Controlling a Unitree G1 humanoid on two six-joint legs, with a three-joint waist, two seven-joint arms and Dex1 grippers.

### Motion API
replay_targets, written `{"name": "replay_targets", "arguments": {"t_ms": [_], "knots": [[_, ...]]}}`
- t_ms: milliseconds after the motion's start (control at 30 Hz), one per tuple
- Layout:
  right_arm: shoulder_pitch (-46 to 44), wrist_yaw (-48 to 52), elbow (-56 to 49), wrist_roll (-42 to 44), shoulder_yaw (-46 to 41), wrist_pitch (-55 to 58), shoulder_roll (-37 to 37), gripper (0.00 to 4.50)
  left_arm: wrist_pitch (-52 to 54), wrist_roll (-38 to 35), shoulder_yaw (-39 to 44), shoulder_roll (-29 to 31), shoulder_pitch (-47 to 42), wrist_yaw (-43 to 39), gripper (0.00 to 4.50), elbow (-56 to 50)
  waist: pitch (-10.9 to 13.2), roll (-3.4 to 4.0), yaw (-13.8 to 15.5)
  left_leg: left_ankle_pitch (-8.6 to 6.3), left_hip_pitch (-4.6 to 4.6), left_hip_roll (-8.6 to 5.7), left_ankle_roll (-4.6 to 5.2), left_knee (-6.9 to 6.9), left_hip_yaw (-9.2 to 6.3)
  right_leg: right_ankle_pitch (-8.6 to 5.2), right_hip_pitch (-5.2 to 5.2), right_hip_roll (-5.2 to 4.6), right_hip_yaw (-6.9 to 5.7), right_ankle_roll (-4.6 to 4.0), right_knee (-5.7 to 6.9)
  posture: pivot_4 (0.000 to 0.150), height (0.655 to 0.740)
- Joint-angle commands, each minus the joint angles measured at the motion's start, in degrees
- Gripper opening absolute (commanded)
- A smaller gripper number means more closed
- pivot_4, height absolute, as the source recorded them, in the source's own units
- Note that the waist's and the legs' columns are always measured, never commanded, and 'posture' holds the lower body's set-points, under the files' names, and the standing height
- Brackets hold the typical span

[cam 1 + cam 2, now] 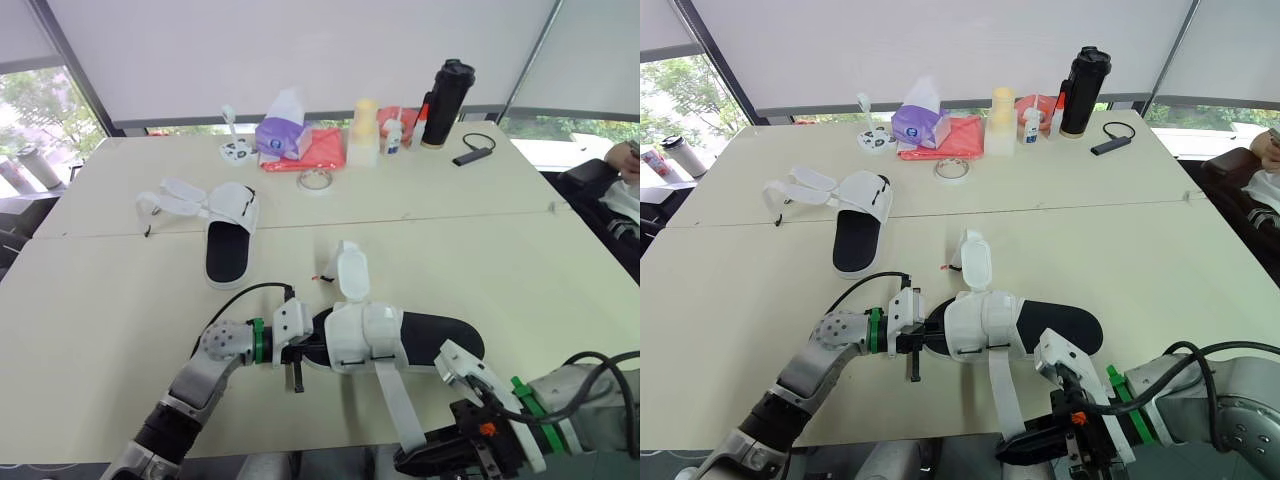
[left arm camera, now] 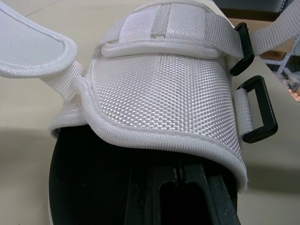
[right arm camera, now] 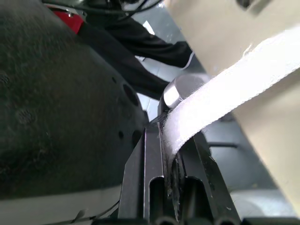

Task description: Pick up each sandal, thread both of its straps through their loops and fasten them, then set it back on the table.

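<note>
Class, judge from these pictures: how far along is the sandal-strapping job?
Done: neither sandal is fastened. In hand: the left gripper holds the near sandal, and the right gripper pulls one strap, apparently passed through a black loop. Left: the other loop is empty, the second strap stands loose, and the far sandal lies unstrapped.

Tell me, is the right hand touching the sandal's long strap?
Touching: the right wrist view shows the strap pinched between the fingers of the right hand.
</note>
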Motion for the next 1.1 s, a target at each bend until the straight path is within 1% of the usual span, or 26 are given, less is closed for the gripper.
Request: {"name": "replay_targets", "arguments": {"t_ms": [33,167,333,467,633,733,800,867,967,1100], "knots": [[-2.33,2.29,0.27,1.78,-1.92,-1.67,-2.16,0.02,0.33,0.62,0.02,0.21,-0.09,0.08,0.0,0.25,0.0,0.0,0.0,0.0,-0.01,0.0,0.0,0.0,0.0,0.0,-0.02,0.0,0.0,0.0,0.0,0.15,0.74],[-5.47,3.39,2.17,3.11,-2.52,-2.15,-3.61,0.02,0.07,0.73,-0.03,0.06,-0.33,0.07,0.0,0.54,0.0,0.0,0.01,0.0,-0.04,0.0,0.01,0.01,0.01,0.0,-0.04,-0.01,-0.01,0.0,0.0,0.15,0.74],[-11.04,3.62,5.01,3.03,-1.4,-2.46,-3.62,0.02,-0.14,0.76,0.06,-0.01,-0.46,0.18,0.0,0.67,0.0,0.0,0.02,0.0,-0.14,0.0,0.01,0.02,0.03,0.01,-0.15,-0.01,-0.01,-0.01,0.0,0.15,0.74],[-12.17,4.49,5.05,3.99,-1.55,-2.23,-3.86,0.02,-0.11,0.75,0.09,-0.04,-0.42,0.29,0.0,0.59,0.0,0.0,0.08,0.09,-0.36,-0.01,0.15,0.05,0.0,0.03,-0.35,-0.01,-0.02,-0.03,0.0,0.15,0.74],[-13.56,4.59,4.44,5.39,-1.84,-2.48,-4.05,0.02,-0.02,0.71,0.09,-0.04,-0.32,0.32,0.0,0.49,0.0,0.0,0.02,0.1,-0.4,-0.01,0.17,0.1,0.0,0.05,-0.39,0.0,-0.03,-0.02,0.03,0.15,0.74],[-14.37,6.22,5.04,3.11,-1.24,-3.17,-4.04,0.02,0.06,0.72,-0.07,-0.34,-0.62,0.33,0.0,0.81,0.0,0.0,0.03,0.1,-0.41,-0.01,0.17,0.14,0.0,0.07,-0.39,0.01,-0.03,-0.01,0.03,0.15,0.74],[-14.59,7.07,6.43,1.45,-0.45,-3.38,-3.63,0.02,-0.03,0.83,-0.13,-0.48,-0.86,0.31,0.0,1.09,0.0,0.0,0.08,0.1,-0.43,-0.01,0.17,0.15,0.0,0.07,-0.39,0.01,-0.04,-0.01,0.03,0.15,0.74],[-15.47,6.71,10.45,1.35,1.03,-2.68,-2.11,0.02,-0.01,0.82,-0.14,-0.58,-0.95,0.29,0.0,1.13,0.0,0.0,0.03,0.1,-0.44,-0.01,0.17,0.17,0.0,0.07,-0.39,0.01,-0.04,-0.01,0.03,0.15,0.74],[-16.07,7.26,13.72,-0.67,3.7,-2.29,-0.66,0.02,0.02,0.79,-0.2,-0.6,-0.83,0.31,0.0,0.99,0.0,0.0,0.02,0.1,-0.46,-0.01,0.18,0.25,0.01,0.12,-0.39,0.03,-0.04,-0.02,0.04,0.15,0.74],[-18.59,5.78,17.26,-0.38,5.76,-0.69,2.13,0.02,0.22,0.78,-0.24,-0.52,-0.51,0.44,0.0,0.59,0.0,0.01,0.03,0.1,-0.47,-0.01,0.18,0.27,-0.01,0.14,-0.39,0.04,-0.04,-0.01,0.06,0.15,0.74]]}}
